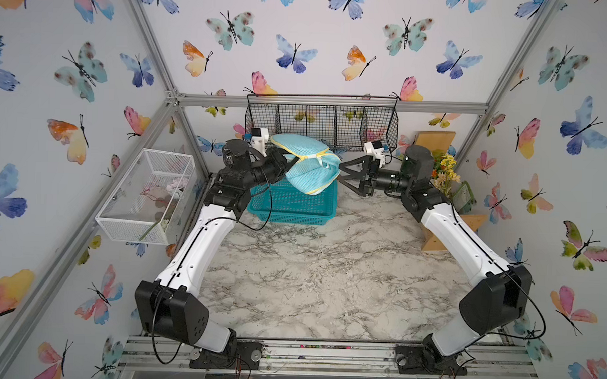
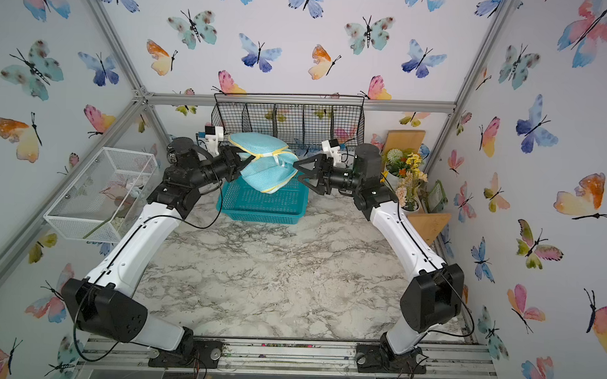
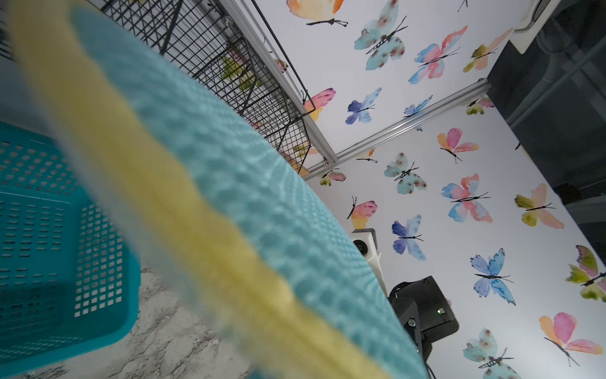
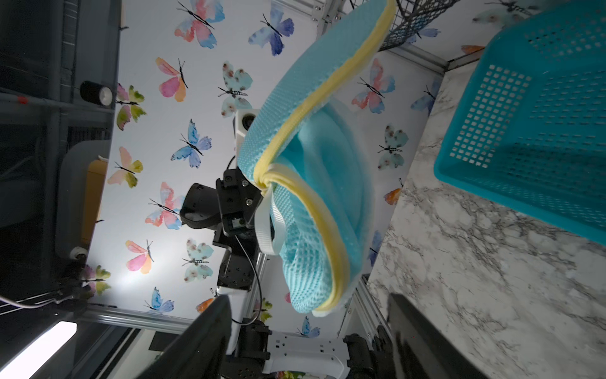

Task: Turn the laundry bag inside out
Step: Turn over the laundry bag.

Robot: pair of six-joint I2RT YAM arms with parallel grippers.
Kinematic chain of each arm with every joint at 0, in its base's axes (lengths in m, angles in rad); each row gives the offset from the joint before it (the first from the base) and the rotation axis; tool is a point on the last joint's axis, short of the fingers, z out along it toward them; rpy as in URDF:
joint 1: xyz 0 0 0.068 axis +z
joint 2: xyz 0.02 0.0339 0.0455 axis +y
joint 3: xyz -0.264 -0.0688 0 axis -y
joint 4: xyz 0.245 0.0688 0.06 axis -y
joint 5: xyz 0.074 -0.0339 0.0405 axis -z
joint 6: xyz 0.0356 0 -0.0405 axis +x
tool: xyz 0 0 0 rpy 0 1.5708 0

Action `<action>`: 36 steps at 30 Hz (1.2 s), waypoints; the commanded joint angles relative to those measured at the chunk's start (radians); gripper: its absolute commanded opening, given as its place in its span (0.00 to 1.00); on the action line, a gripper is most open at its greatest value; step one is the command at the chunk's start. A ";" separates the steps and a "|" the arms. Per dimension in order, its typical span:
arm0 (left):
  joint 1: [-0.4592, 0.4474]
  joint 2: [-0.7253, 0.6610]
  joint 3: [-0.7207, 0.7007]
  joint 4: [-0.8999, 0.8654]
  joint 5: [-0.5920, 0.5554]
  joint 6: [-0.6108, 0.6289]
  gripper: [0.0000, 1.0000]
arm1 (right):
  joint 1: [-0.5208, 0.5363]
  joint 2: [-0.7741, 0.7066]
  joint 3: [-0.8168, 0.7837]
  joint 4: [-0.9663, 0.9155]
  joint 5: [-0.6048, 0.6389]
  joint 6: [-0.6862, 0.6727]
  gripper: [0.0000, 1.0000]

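The laundry bag (image 1: pixel 306 168) (image 2: pixel 264 170), light-turquoise mesh with yellow piping, hangs folded in the air above the teal basket (image 1: pixel 294 205). My left gripper (image 1: pixel 289 163) (image 2: pixel 243 164) is shut on its left side, where the piping bunches by the white ribbon (image 4: pixel 267 226). In the left wrist view the bag (image 3: pixel 262 213) crosses the frame diagonally and hides the fingers. My right gripper (image 1: pixel 346 178) (image 2: pixel 300 176) (image 4: pixel 311 328) stands open just right of the bag (image 4: pixel 311 164), apart from it. The bag's lower end hangs just beyond its fingertips (image 4: pixel 210 328).
A black wire basket (image 1: pixel 321 123) hangs on the back wall right behind the bag. A white mesh box (image 1: pixel 145 195) is mounted on the left wall. Flowers (image 1: pixel 445 171) and wooden pieces (image 1: pixel 467 227) stand at the right. The marble table (image 1: pixel 327 267) stretches in front.
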 commanded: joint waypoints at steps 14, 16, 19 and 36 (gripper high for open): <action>-0.070 0.015 0.042 -0.041 -0.135 0.072 0.00 | 0.016 0.022 -0.084 -0.062 0.135 -0.039 0.06; -0.051 0.005 0.016 0.017 -0.085 0.004 0.00 | 0.006 -0.005 -0.160 -0.001 0.113 -0.023 0.03; -0.002 -0.011 -0.059 0.190 -0.014 -0.167 0.00 | -0.008 -0.035 -0.256 0.057 0.089 -0.025 0.03; 0.112 -0.027 -0.151 0.461 0.012 -0.458 0.00 | -0.018 -0.039 -0.364 -0.001 -0.175 -0.178 0.03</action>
